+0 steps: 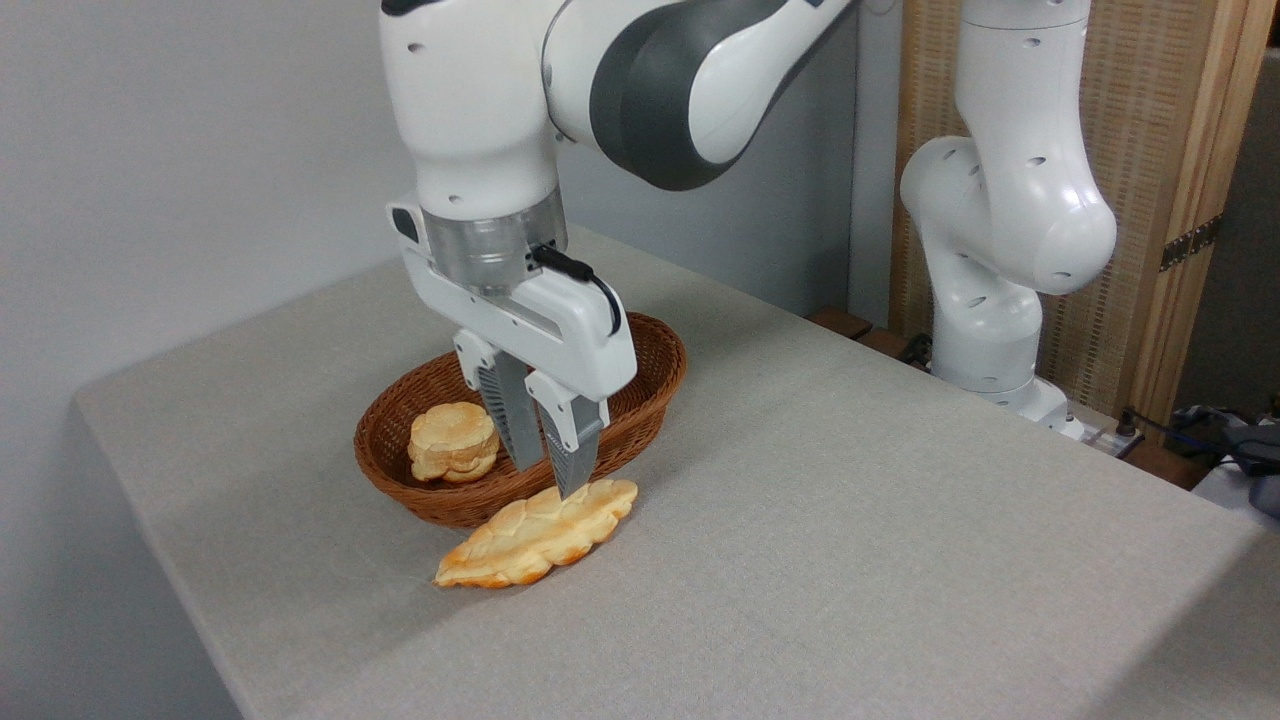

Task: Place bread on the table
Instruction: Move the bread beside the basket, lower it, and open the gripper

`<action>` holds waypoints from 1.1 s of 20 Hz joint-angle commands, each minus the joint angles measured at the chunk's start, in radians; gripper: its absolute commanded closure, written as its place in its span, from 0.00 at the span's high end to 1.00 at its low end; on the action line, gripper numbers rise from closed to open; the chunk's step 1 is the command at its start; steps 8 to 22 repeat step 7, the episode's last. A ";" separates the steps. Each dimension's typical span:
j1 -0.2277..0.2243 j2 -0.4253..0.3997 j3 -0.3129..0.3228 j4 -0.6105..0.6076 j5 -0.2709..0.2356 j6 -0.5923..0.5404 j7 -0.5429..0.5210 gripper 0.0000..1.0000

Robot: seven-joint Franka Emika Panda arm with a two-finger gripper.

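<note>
The bread (535,535), a long braided golden loaf, lies on the table (850,520) just in front of the wicker basket (655,365), its left tip pointing toward the near edge. My gripper (547,483) points straight down over the loaf's back edge. Its two fingers stand close together and hover above the bread with nothing between their tips. The rear fingertip is in plain view in front of the basket.
A small round stacked bun (453,441) sits inside the basket at its left end. The robot's white base (1000,330) stands at the table's far right corner. Cables and a dark object (1255,450) lie beyond the right edge.
</note>
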 commanded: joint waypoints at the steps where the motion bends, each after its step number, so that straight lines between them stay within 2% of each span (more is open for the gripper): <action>1: -0.015 -0.022 -0.024 0.056 0.001 -0.014 -0.037 1.00; 7: -0.014 -0.022 -0.116 0.083 0.007 -0.016 -0.131 1.00; 22: -0.014 -0.022 -0.116 0.083 0.007 -0.016 -0.131 1.00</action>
